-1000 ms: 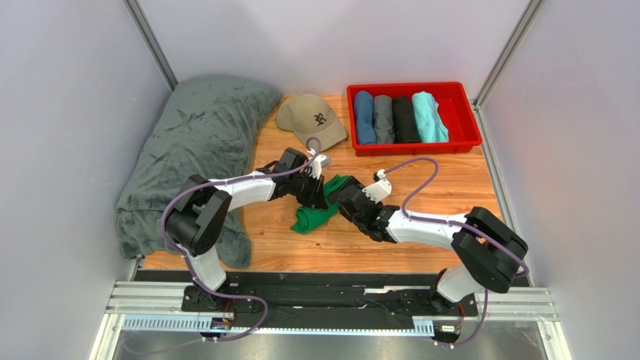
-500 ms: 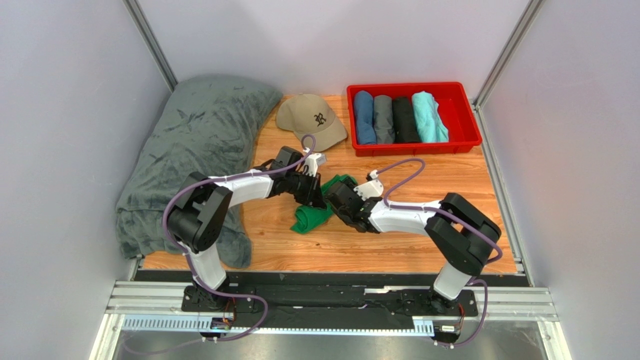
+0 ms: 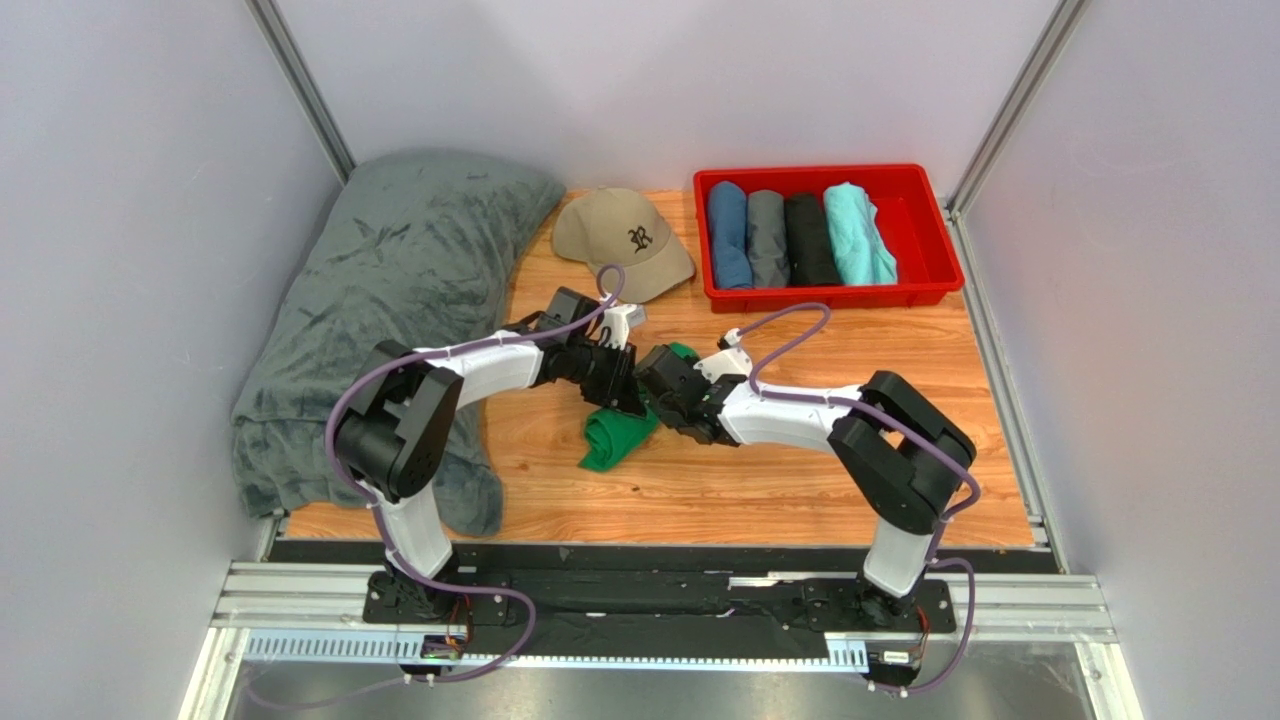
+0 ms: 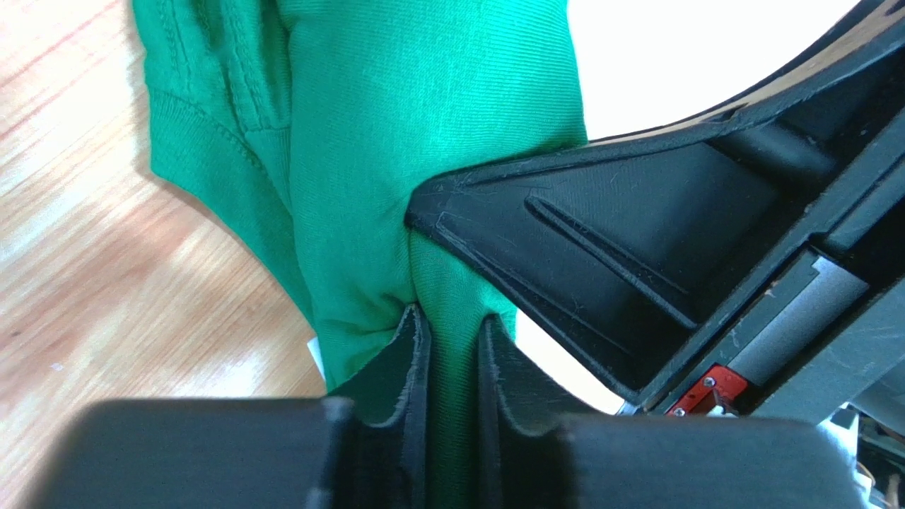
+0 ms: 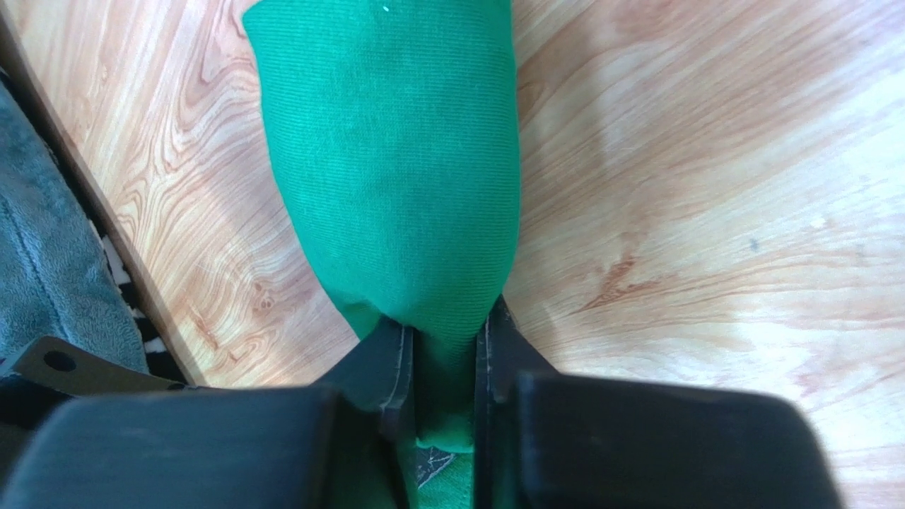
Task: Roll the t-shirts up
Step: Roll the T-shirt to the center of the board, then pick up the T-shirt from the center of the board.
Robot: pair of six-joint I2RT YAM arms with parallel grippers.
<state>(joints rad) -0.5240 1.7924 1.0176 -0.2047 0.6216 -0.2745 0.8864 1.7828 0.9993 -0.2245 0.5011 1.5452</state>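
The green t-shirt (image 3: 616,435) lies bunched into a loose roll near the middle of the bench (image 3: 842,495), running from its near-left end up toward the far right, and both arms meet over it. The left fingers (image 3: 613,384) come in from the left and the right fingers (image 3: 663,399) from the right, almost touching each other above the middle of the shirt. In the left wrist view the left fingers (image 4: 409,361) are drawn close together with a thin fold of green cloth (image 4: 425,127) pinched between them; the rest of the shirt hangs beyond the tips over the wood, a hemmed edge showing at its left, and the black body of the other arm sits just beside it on the right. In the right wrist view the right fingers (image 5: 388,366) are likewise nearly closed on a narrow neck of the fabric, and the rounded green roll (image 5: 393,170) stretches away from the tips, resting on the bench. Far right, well apart from this, a red tray (image 3: 932,225) holds four rolled shirts side by side: a blue tee (image 3: 729,236), a grey tee (image 3: 766,240), a black tee (image 3: 812,240) and an aqua tee (image 3: 860,233). A tan cap (image 3: 624,237) sits just left of the tray, and a grey-green blanket (image 3: 391,285) is heaped along the left edge of the bench.
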